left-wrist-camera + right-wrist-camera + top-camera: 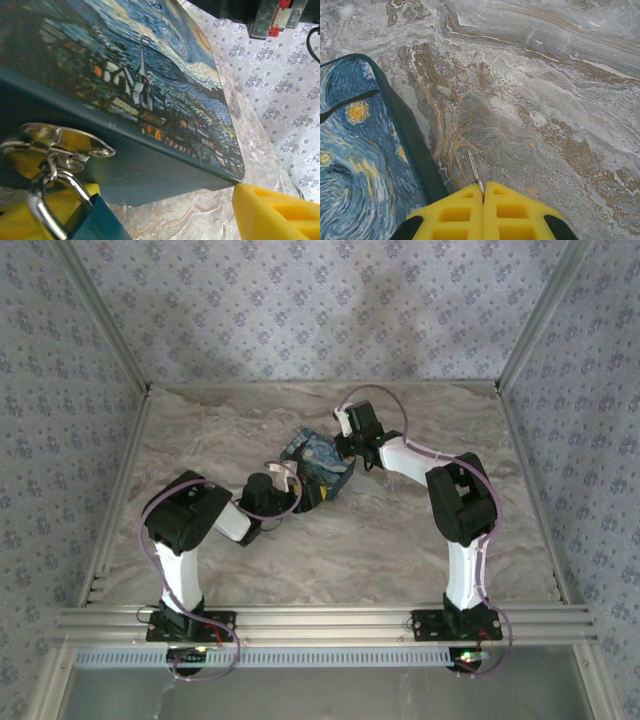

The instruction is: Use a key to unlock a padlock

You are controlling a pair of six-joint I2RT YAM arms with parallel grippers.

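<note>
A dark teal padlock [95,222] hangs by its silver shackle [45,207] from the metal hasp [62,142] on the front of a box [150,85] with a starry-night picture on its lid. My left gripper [145,212] is open at that front wall. One yellow finger [275,212] sits just off the box's corner, and the other finger [20,222] is behind the padlock. My right gripper [483,192] is shut on a thin silver key [475,172]. The key's blade sticks out over the marble, beside the box's edge [410,130].
The box [318,462] sits mid-table between my left gripper [290,483] and my right gripper [345,448]. Patterned walls [320,300] close in the marble table [420,560] at the back and both sides. Open marble lies to the right of the right gripper.
</note>
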